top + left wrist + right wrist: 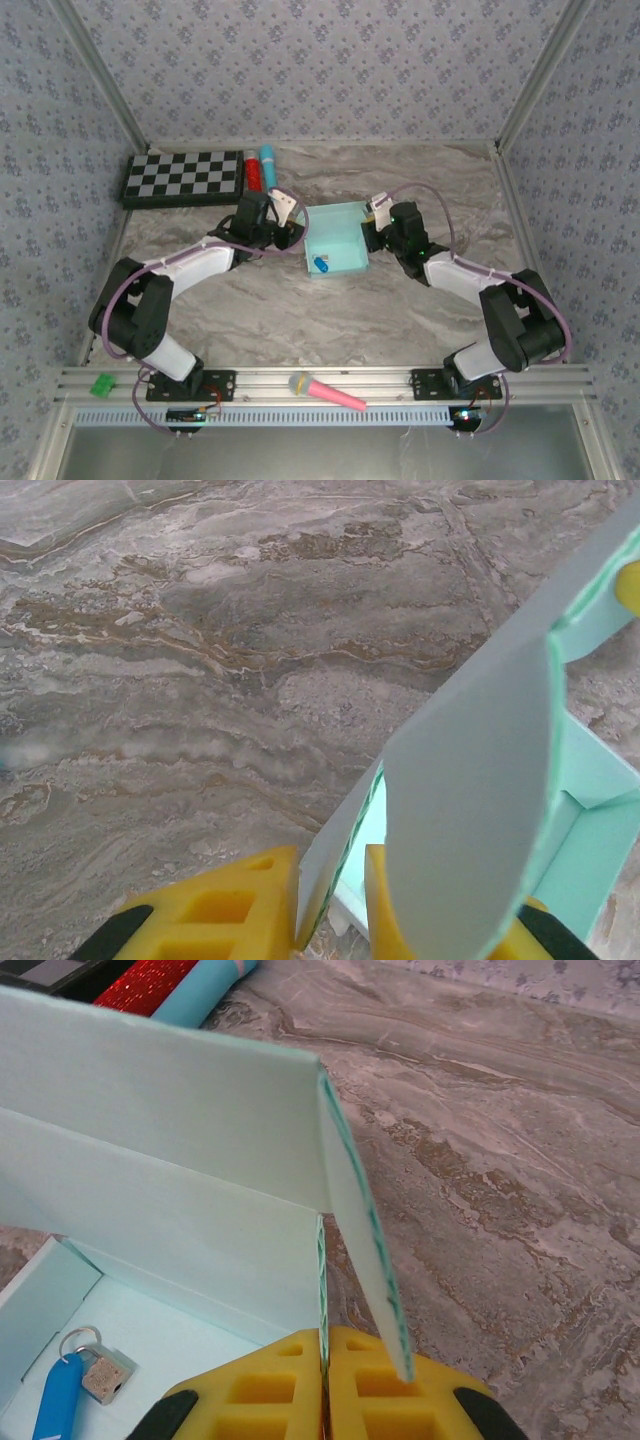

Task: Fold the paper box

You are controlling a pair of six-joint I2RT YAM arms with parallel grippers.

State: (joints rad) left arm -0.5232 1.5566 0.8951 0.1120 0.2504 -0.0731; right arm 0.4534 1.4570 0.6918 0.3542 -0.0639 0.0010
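The paper box (337,240) is pale aqua card, standing as an open-topped box in the middle of the table with its flaps raised. A blue key fob on a ring (321,265) lies inside it. My left gripper (290,232) is at the box's left wall. In the left wrist view its yellow fingers (250,900) straddle that wall (340,860): one finger touches it and a small gap remains at the other, with a flap (470,780) standing in front. My right gripper (375,235) is at the right wall, and its jaws (325,1338) are pinched shut on the wall's edge (322,1270).
A checkerboard (185,178) lies at the back left, with a red marker (254,172) and a turquoise marker (268,165) beside it. A pink toy microphone (325,391) and a green piece (102,384) rest on the near rail. Marble tabletop (300,320) lies in front of the box.
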